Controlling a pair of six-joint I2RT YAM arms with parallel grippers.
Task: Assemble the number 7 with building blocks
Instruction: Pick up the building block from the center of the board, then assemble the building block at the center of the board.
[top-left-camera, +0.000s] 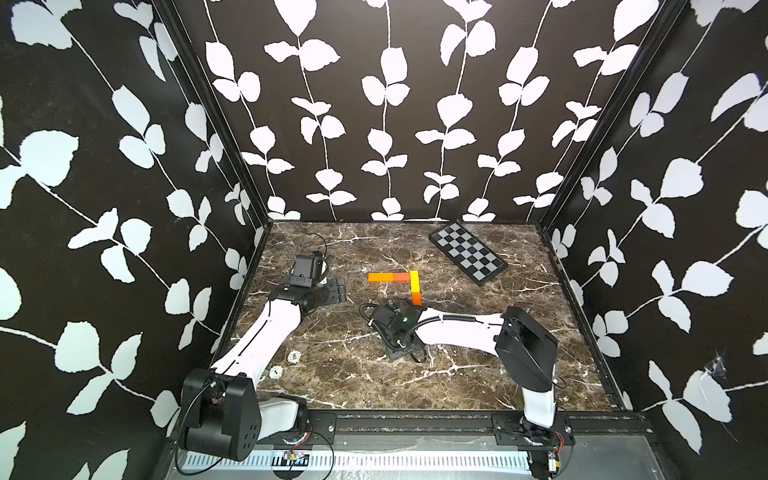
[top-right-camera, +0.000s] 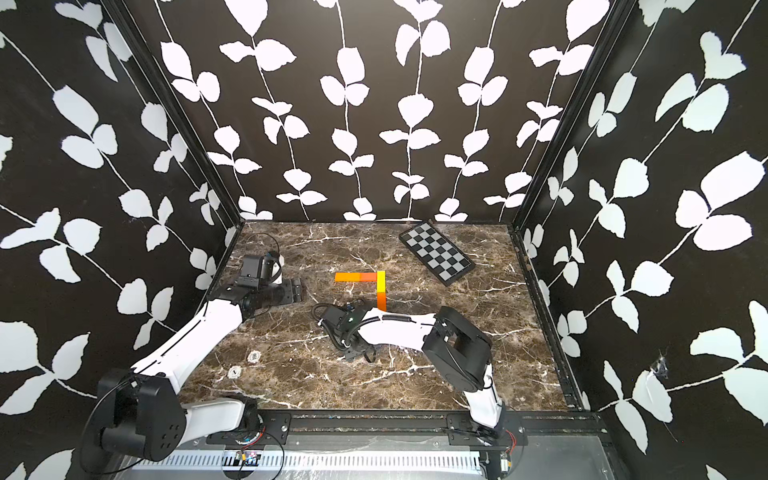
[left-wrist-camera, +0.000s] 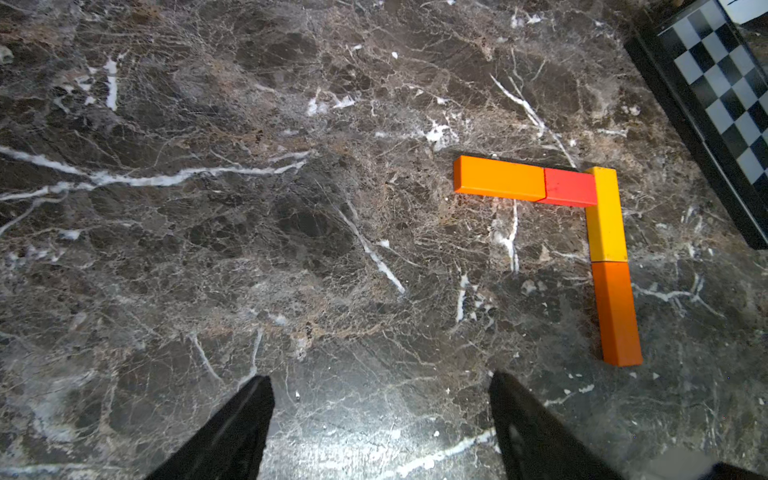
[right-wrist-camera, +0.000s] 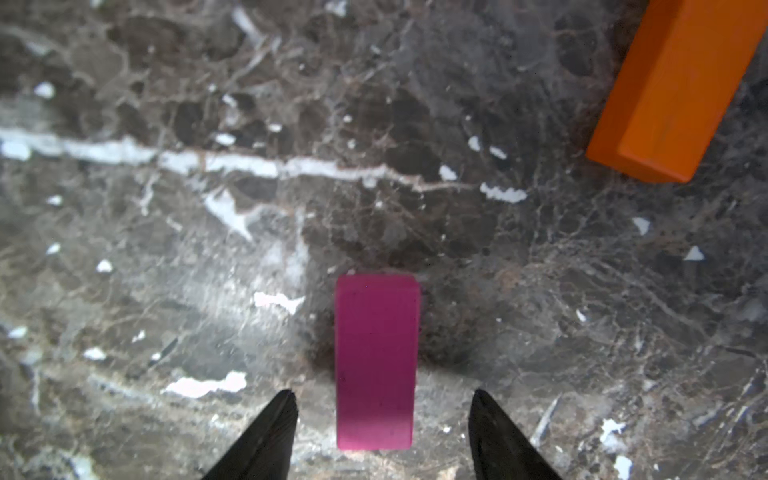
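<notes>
Right wrist view: your right claw is spread astride the pink bar, gaps both sides, nothing pinched yet, so centre it & close square on the long sides w/o skewing the bar. In a top view the unfinished number 7 sits mid-frame, its stem ending in the orange bar just above the right wrist; lift pink, turn it in line w/ that stem, set it butted to the free end. Left claw is spread over bare worktop, leave it there.
</notes>
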